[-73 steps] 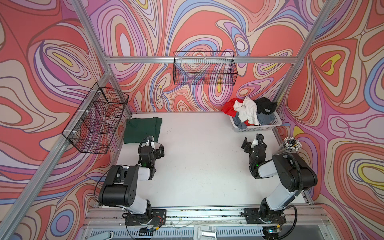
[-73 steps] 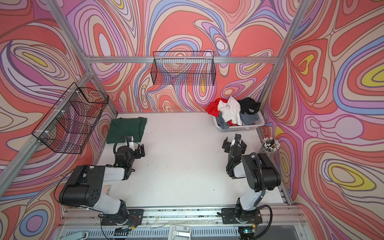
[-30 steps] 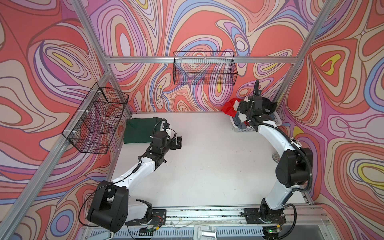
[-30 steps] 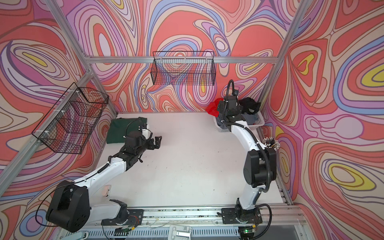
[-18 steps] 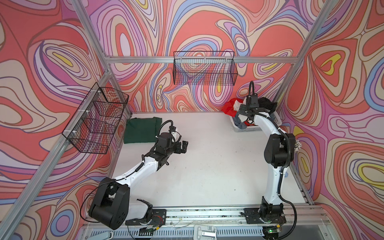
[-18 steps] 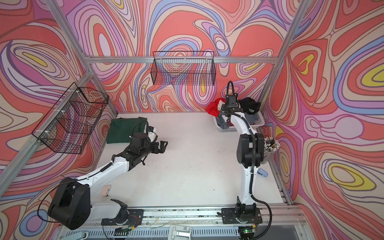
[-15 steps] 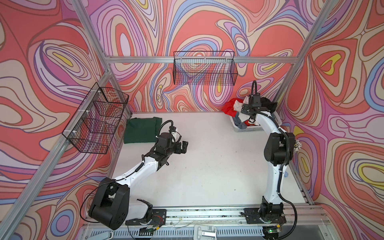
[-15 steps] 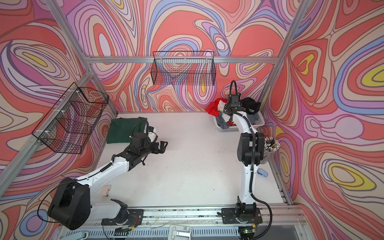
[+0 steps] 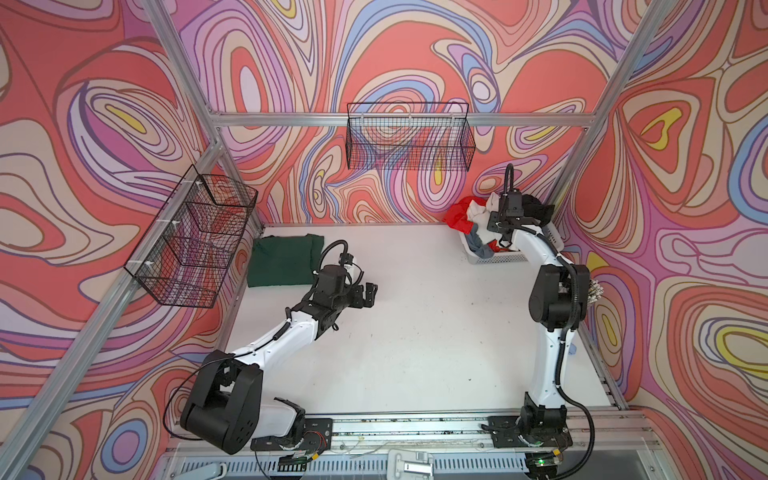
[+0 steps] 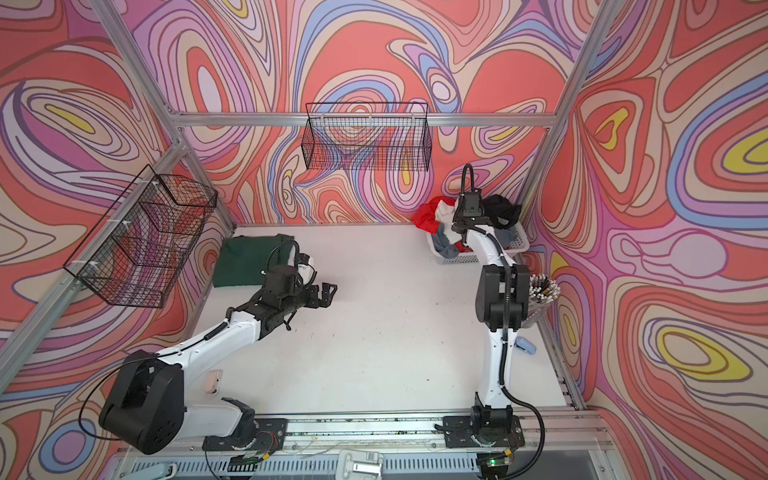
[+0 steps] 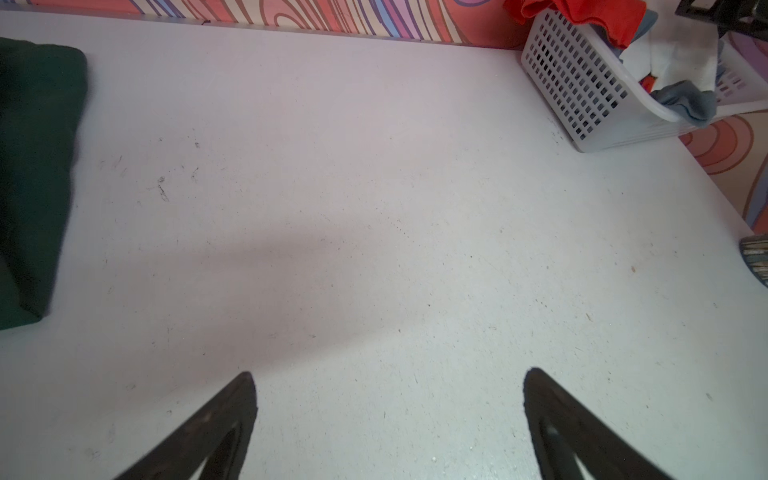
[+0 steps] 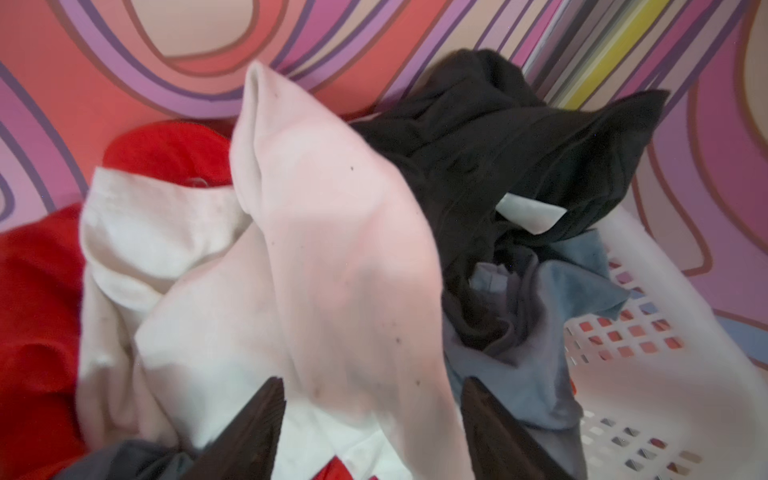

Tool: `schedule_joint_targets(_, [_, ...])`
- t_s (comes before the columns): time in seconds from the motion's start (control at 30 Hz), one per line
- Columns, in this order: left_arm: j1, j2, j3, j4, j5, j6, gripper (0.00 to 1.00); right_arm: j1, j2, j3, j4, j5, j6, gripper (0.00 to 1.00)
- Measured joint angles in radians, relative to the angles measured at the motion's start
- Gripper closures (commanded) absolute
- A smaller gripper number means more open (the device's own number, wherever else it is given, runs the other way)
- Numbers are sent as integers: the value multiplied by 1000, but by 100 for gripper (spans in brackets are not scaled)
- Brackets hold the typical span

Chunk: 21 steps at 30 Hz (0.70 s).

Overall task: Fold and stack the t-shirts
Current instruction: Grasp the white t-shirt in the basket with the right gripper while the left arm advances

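Green t-shirt (image 11: 33, 178) cut by frame edge

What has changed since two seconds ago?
The right gripper swung from near its base to the basket, its fingers now straddling the white t-shirt; the left gripper moved out over the table, open. The green t-shirt and basket stayed put.

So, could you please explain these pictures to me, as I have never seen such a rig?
Two robot arms work at a white table. Two pictures look down from overhead; two come from wrist cameras. A folded dark green t-shirt lies at its far left; a white basket far right holds crumpled shirts. The left gripper hovers open, empty. The right gripper straddles a fold of the white t-shirt in the basket; whether it grips yet, I cannot tell.
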Motion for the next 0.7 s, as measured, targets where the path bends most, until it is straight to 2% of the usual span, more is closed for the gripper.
schedule_joint_targets(0.13, [0, 0, 0, 0, 9, -5, 0, 0, 0, -28, 2, -8, -20, 54])
schedule_joint_targets(0.37, [0, 0, 0, 0, 15, -12, 0, 0, 0, -28, 19, -24, -48, 99])
schedule_joint_targets(0.43, [-1, 0, 0, 0, 17, -14, 0, -1, -7, -47, 47, -37, -41, 100])
schedule_joint_targets(0.53, [-4, 0, 0, 1, 27, -14, 0, -1, -70, -158, 121, -60, -39, 100])
schedule_joint_targets(0.7, [-15, 0, 0, 2, 46, -14, 0, -1, -245, -367, 266, -100, -18, 100])
